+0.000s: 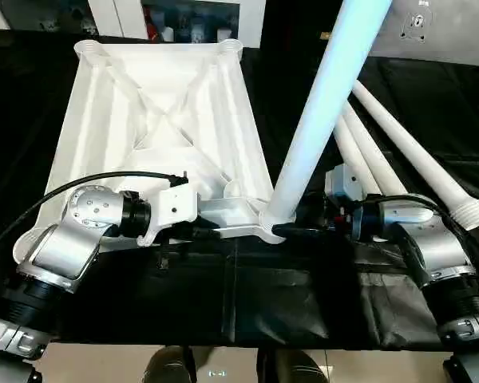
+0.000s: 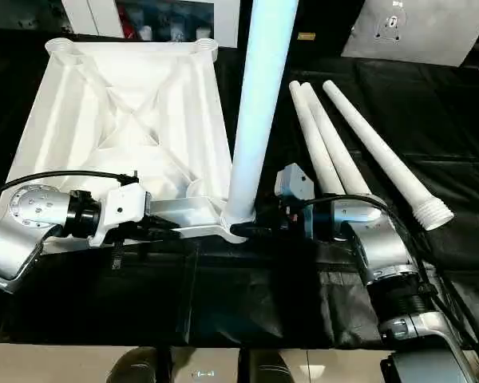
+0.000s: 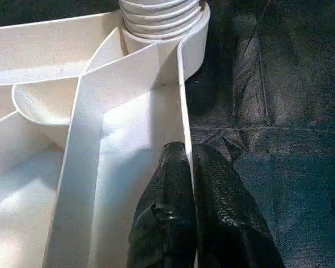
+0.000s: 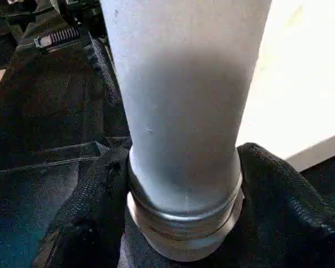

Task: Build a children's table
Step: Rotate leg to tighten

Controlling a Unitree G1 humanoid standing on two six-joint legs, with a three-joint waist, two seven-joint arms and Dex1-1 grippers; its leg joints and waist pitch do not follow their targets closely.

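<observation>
My right gripper [image 4: 184, 223] clamps the upright leg [image 1: 323, 104] at its base in the tabletop [image 1: 156, 120] corner at 5 o'clock; left gripper [image 3: 191, 167] pinches the tabletop rim; three spare legs [image 2: 343, 136] at 2 o'clock

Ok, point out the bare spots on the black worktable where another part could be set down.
Bare cover lies along the near edge of the worktable, between the two forearms, and on the far right beyond the three loose legs. It is crowded at the tabletop's near right corner, where the left gripper, right gripper and upright leg meet.
</observation>
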